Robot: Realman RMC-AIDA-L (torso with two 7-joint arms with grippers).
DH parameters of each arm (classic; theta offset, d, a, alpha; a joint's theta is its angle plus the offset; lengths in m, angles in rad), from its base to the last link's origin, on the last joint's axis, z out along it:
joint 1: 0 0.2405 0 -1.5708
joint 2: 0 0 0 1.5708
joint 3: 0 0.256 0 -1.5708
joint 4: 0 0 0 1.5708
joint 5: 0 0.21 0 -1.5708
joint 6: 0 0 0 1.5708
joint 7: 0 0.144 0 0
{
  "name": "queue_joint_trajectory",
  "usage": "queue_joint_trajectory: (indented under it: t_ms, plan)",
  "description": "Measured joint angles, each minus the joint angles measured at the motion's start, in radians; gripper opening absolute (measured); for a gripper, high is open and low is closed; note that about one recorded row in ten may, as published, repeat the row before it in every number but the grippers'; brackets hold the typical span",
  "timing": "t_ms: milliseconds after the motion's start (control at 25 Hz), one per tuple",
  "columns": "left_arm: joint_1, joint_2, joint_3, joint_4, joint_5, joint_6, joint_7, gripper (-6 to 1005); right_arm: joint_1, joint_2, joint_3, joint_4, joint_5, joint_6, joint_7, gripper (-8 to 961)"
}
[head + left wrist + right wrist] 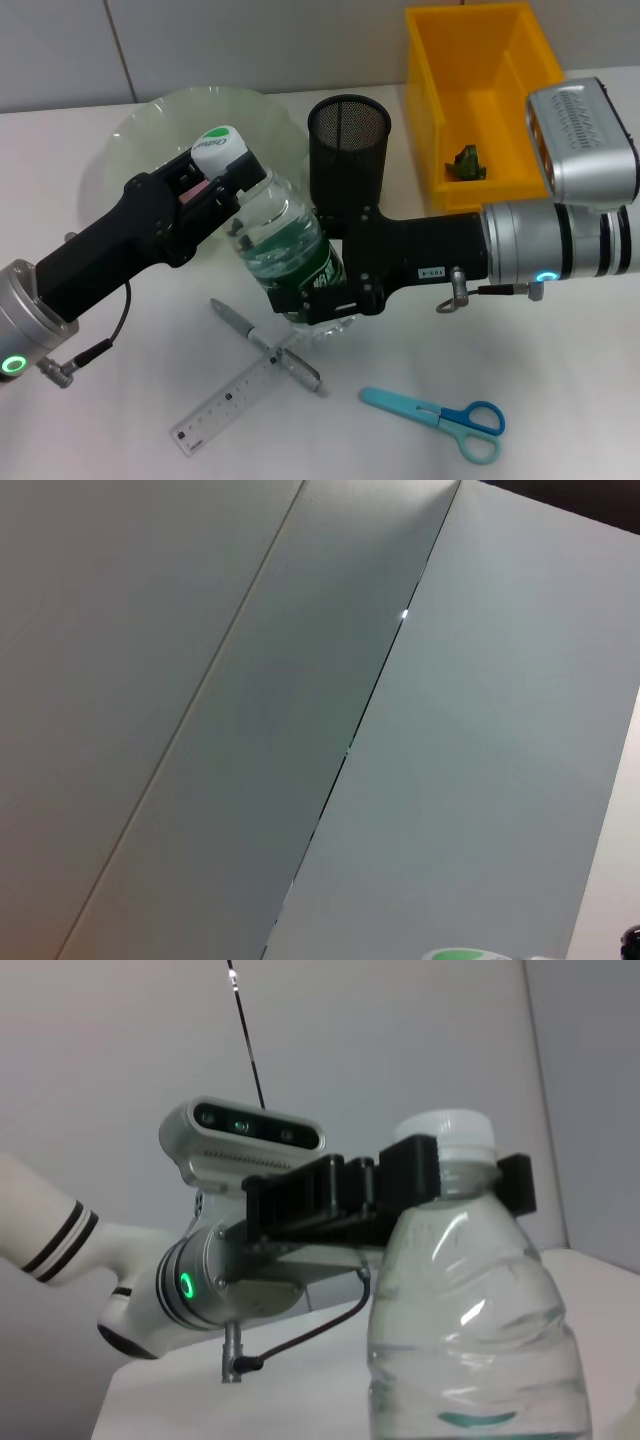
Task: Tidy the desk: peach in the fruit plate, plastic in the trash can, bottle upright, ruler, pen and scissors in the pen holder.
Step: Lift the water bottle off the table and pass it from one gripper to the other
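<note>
A clear water bottle with a green label and a white cap stands nearly upright above the table, held at one end. My left gripper is shut on its neck just under the cap. In the right wrist view its black fingers clamp the neck of the bottle. My right gripper is open around the bottle's base. A grey pen lies across a clear ruler in front, with blue scissors to the right. The black mesh pen holder stands behind. The peach is almost out of view.
A pale green fruit plate lies at the back left, partly hidden by my left arm. The yellow trash bin at the back right holds a small crumpled green piece. The left wrist view shows mostly wall and the bottle's cap.
</note>
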Motion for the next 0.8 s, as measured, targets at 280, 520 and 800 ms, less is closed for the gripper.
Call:
queue_joint_trajectory:
  t_ms: [280,520,800]
  plan:
    - [-0.002,-0.001,0.0,0.002,-0.005,0.0,-0.013,439,0.0,0.0,-0.008,0.003,0.002,0.012,0.002,823]
    - [-0.001,0.0,0.0,-0.002,-0.021,0.001,-0.014,439,0.0,0.0,-0.037,0.004,0.005,0.032,0.017,823]
    - [0.0,0.001,-0.001,0.002,-0.029,0.001,-0.015,438,-0.004,0.0,-0.044,0.005,0.004,0.037,0.017,822]
